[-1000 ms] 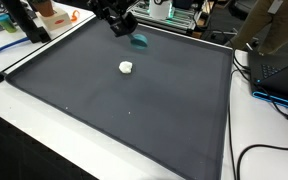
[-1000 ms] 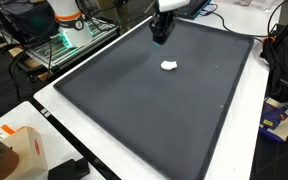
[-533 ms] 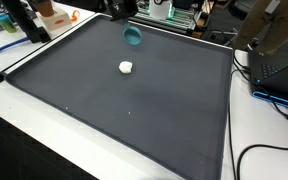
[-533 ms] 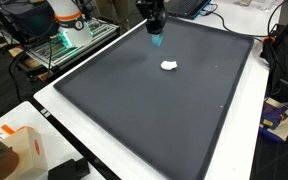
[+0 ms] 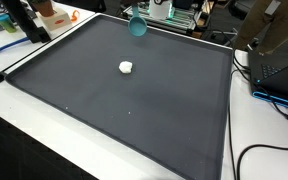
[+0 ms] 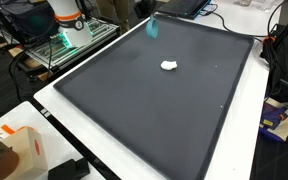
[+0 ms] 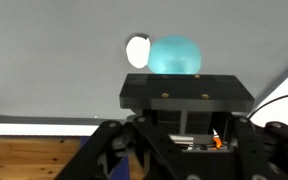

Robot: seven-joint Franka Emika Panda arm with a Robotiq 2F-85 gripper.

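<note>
Since a second ago the teal scoop (image 5: 137, 25) has risen higher above the dark mat (image 5: 134, 120) and moved toward its far edge; the white lump (image 5: 126, 67) has not shifted.

In an exterior view, the scoop hangs clear of the mat, with the arm almost out of frame above it. In an exterior view, the scoop (image 6: 151, 28) is aloft near the far edge, well apart from the lump (image 6: 169, 66).

Wrist view: the pincer (image 7: 176, 72) is clamped on the scoop, which protrudes just beyond its tips. The lump lies on the mat below.

Judgement: a lift-and-carry step is in hand. The next move calls for an unbroken grip.
</note>
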